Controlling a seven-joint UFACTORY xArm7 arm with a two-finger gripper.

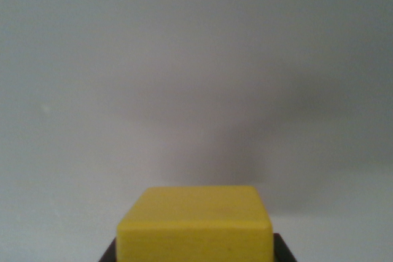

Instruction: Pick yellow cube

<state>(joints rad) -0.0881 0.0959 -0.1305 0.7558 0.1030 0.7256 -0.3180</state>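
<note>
Pale grey surface (196,59) fills nearly the whole wrist view, smooth and bare, with a soft dark shadow spreading upward and outward from the lower centre. A tiny light speck sits on the surface toward the wrist view's left.

At the bottom edge, centred, sits the yellow cube (195,225). Its top face and front face are both visible, with rounded corners and a slightly darker front. The bottom of the cube is cut off by the picture's lower border.

Dark parts of the gripper (195,251) show on both sides of the cube at the very bottom: one sliver at the cube's lower left corner, another at its lower right. Both slivers lie right against the cube's sides, with no gap visible between them and the yellow faces, so the fingers appear closed on the cube, one on each side. Only these small dark edges of the fingers are in the frame; the rest of the gripper lies outside the picture.
</note>
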